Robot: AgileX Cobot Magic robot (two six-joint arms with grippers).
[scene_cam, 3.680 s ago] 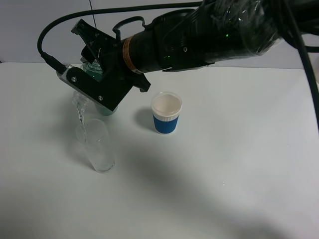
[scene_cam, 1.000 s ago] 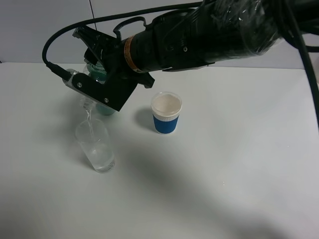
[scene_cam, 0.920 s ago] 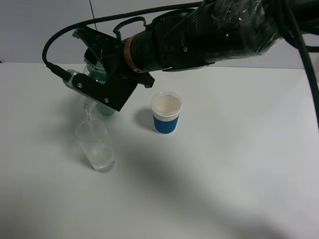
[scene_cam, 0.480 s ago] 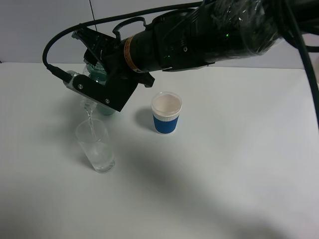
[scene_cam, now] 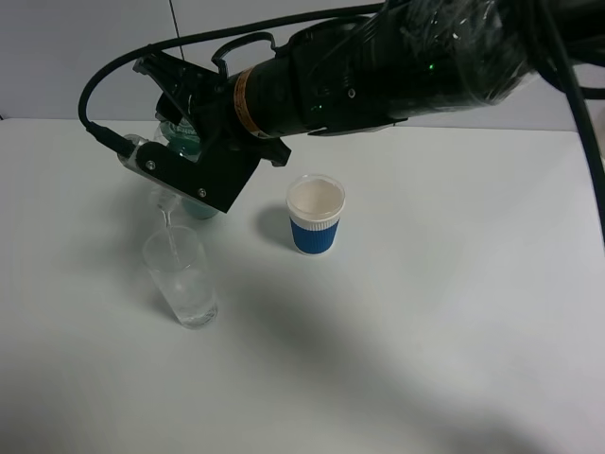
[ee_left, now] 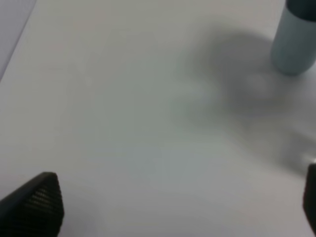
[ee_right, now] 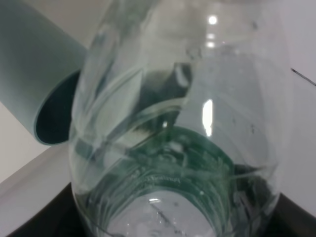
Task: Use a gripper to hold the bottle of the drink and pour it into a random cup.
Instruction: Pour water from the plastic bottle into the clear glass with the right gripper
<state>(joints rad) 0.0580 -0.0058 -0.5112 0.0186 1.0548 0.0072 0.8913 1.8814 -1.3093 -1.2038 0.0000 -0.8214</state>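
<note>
Bottle of the drink [scene_cam: 166, 197], a small clear plastic one with a green label, hangs tilted neck-down just above the clear glass tumbler [scene_cam: 181, 279], clamped between the black jaws of the right gripper [scene_cam: 163, 118]. A thin stream of clear liquid [scene_cam: 170, 227] falls from its mouth into the tumbler, which stands upright on the white table [scene_cam: 425, 312] with some liquid gathered at its bottom. Behind the tumbler, partly hidden by the gripper, stands a teal cup [scene_cam: 198, 210]. A white paper cup with a blue band [scene_cam: 316, 215] stands to the right of the tumbler and a little farther back, apart from it. The right wrist view looks along the bottle [ee_right: 177, 123] from its base, the green label showing through the plastic, with the open mouth of the teal cup [ee_right: 39, 89] just beside it. The left gripper [ee_left: 173, 210] shows in its own camera as two black fingertips [ee_left: 37, 207] set wide apart above the table, gripping nothing, with the teal cup [ee_left: 295, 42] well ahead of them.
</note>
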